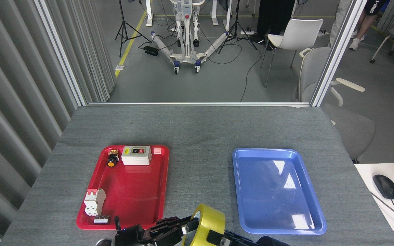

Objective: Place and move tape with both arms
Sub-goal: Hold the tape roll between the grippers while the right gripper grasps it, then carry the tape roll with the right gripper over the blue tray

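Above the tabletop's [200, 130] near edge, between the red tray [161, 181] and blue tray [315, 212], the yellow tape [205, 225] is held in the air. The left claw [169, 229] clasps it from the left with fingers curled against the roll; the right claw [224, 236] touches its other side, grip unclear.

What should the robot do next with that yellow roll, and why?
Probably carry the tape right, toward the blue tray. Both grippers, left and right, meet at the roll between the trays, and the blue tray holds nothing.
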Robot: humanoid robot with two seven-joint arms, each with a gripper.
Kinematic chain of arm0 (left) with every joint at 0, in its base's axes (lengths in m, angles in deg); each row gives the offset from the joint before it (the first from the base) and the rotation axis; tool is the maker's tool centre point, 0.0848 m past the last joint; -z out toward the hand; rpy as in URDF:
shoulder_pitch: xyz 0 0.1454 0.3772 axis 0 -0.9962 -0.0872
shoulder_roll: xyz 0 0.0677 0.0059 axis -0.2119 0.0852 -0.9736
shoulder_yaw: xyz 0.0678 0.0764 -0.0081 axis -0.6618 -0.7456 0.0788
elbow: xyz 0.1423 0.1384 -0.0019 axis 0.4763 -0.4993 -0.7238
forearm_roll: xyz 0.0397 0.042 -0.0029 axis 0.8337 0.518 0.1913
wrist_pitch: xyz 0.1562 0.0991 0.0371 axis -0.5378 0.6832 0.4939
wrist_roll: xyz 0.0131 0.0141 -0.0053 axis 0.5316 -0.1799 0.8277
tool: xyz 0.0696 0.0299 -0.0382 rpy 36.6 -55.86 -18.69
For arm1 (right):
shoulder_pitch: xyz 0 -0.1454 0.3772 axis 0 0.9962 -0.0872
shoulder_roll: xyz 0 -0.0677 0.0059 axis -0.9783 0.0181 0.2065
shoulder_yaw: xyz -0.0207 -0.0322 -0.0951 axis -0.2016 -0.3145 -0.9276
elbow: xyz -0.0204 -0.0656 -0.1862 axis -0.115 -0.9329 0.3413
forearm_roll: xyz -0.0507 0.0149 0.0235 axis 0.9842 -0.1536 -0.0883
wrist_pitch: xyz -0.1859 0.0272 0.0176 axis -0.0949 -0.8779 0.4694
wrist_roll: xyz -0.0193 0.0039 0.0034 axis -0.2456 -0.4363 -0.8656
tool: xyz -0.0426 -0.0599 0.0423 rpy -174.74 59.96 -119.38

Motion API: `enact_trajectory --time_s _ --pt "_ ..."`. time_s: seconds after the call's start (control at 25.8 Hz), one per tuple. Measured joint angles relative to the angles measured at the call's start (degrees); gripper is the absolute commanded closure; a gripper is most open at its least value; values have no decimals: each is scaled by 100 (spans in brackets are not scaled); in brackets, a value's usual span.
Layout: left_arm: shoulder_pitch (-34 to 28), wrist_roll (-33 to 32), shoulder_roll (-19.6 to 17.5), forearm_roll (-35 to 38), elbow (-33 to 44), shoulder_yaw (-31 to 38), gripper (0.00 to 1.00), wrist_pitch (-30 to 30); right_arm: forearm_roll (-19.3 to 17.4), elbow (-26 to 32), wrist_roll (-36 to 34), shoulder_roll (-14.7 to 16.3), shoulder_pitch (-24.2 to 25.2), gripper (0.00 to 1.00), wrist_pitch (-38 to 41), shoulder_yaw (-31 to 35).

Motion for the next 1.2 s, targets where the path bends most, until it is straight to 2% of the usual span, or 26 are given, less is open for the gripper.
enact_trajectory --time_s 0.39,0.43,0.46,0.5,0.54,0.58,0.89,1.2 --pt "-3 -99 6 0 0 13 100 7 -20 -25 269 132 92 68 -2 221" --pt "-3 -113 6 0 0 13 95 7 -19 -26 269 127 107 68 -2 222" --pt "-4 -133 8 1 0 18 82 7 -17 -26 269 123 127 69 -2 224" --pt "-3 -150 10 26 0 24 55 7 -15 -28 269 122 140 70 -2 225" --pt "-2 -154 12 73 -1 28 12 7 -13 -30 270 122 151 71 -2 226" --pt "2 -154 13 125 -6 35 1 7 -12 -32 272 121 158 71 -8 227" --pt "6 72 15 291 -19 132 0 -23 -14 -31 -19 124 172 71 -20 225" --pt "3 136 56 312 14 280 0 -7 -16 -34 -24 146 176 75 -2 309"
